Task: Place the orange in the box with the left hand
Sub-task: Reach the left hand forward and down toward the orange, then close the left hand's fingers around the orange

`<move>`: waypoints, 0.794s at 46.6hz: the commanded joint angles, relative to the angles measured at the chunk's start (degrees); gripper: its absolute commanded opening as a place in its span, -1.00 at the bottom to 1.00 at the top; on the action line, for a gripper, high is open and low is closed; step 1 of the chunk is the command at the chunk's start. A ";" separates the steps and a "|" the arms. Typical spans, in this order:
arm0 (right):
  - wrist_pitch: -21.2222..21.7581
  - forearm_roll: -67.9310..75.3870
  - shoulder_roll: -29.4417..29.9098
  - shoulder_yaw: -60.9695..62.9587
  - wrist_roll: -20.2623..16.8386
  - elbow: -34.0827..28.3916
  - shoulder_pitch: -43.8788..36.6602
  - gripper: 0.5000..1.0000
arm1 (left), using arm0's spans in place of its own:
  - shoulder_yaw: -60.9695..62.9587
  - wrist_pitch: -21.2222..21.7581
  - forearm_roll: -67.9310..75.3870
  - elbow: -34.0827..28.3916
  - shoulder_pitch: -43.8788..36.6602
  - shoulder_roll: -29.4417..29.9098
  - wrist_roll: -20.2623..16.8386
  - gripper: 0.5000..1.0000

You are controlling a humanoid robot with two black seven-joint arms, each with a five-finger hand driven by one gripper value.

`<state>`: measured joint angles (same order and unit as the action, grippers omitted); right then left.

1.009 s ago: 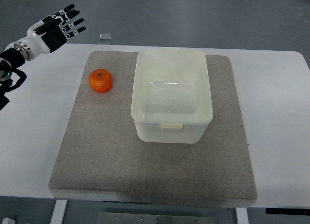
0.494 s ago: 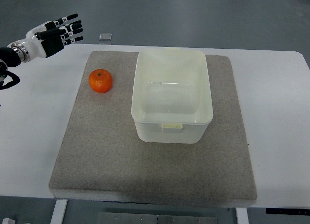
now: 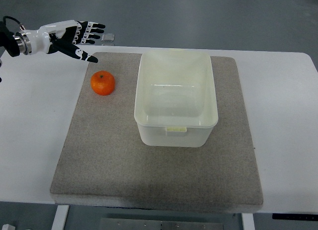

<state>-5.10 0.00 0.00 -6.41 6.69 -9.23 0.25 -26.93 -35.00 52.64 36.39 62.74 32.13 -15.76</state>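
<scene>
My left hand [image 3: 74, 36] hovers with fingers spread and empty at the upper left of the frame, just above the orange [image 3: 103, 83], which sits ungrasped on the grey mat [image 3: 99, 155] left of the empty box [image 3: 176, 98], so everything remains undone.

1. the scene is evenly and brightly lit from overhead, with no dim corners.
2. the white table [image 3: 278, 106] is close to washed out, though its edges stay readable.
3. shadows are soft and short: a faint one under the orange [image 3: 103, 83], a diffuse one along the near side of the box [image 3: 176, 98].
4. the box's glossy inner floor carries a mild sheen.
5. focus is sharp across the frame; the left hand [image 3: 74, 36] shows crisp outlines with no motion blur.
6. straight edges bend only slightly near the borders.
</scene>
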 commanded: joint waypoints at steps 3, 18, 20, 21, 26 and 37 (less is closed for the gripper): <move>0.00 0.00 0.00 0.00 -0.01 0.00 0.02 0.73 | 6.36 0.00 6.15 -0.09 2.82 -1.81 -0.15 0.98; 0.00 0.08 0.00 0.00 -0.01 0.00 0.02 0.73 | 13.05 7.75 18.26 10.09 5.38 0.74 -0.58 0.97; 0.00 0.00 0.00 0.00 0.08 0.00 0.02 0.73 | 13.05 10.47 22.48 11.85 5.03 1.62 -1.11 0.97; 0.00 0.00 0.00 0.00 -0.01 0.00 0.02 0.73 | 13.05 11.96 24.50 12.56 4.59 1.71 -1.29 0.97; 0.00 0.00 0.00 0.00 -0.01 0.00 0.02 0.73 | 13.05 18.21 32.95 13.62 2.48 1.45 -1.64 0.97; 0.00 0.00 0.00 0.00 -0.01 0.00 0.02 0.73 | 13.13 20.77 37.79 12.22 1.07 -0.40 -1.47 0.97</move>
<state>-5.10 0.01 0.00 -6.41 6.70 -9.23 0.26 -13.87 -14.44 89.34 49.45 64.55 32.44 -17.33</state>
